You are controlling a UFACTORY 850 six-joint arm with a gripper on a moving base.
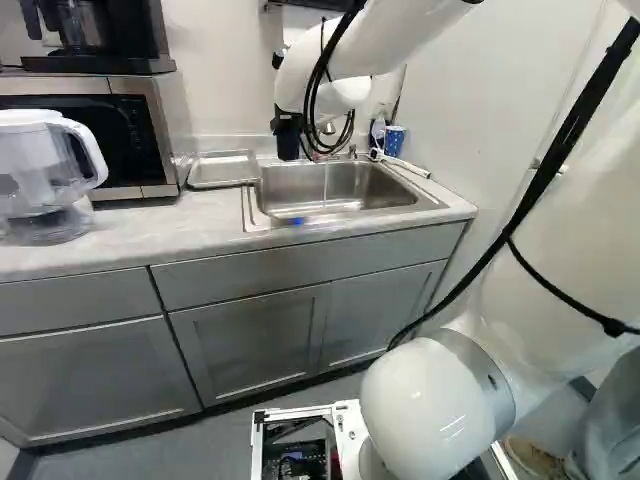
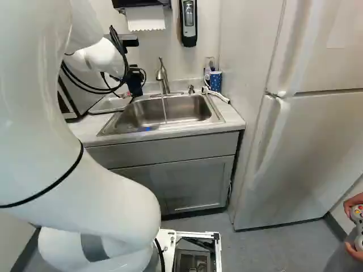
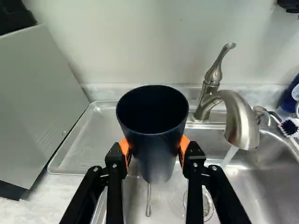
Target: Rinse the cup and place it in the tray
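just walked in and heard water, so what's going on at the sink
The robot arm has a dark cup clamped upright between the orange pads of its claw. The cup is over the left side of the sink, beside the metal tray, not yet set down in it. The faucet is running, but its stream falls to one side of the cup.
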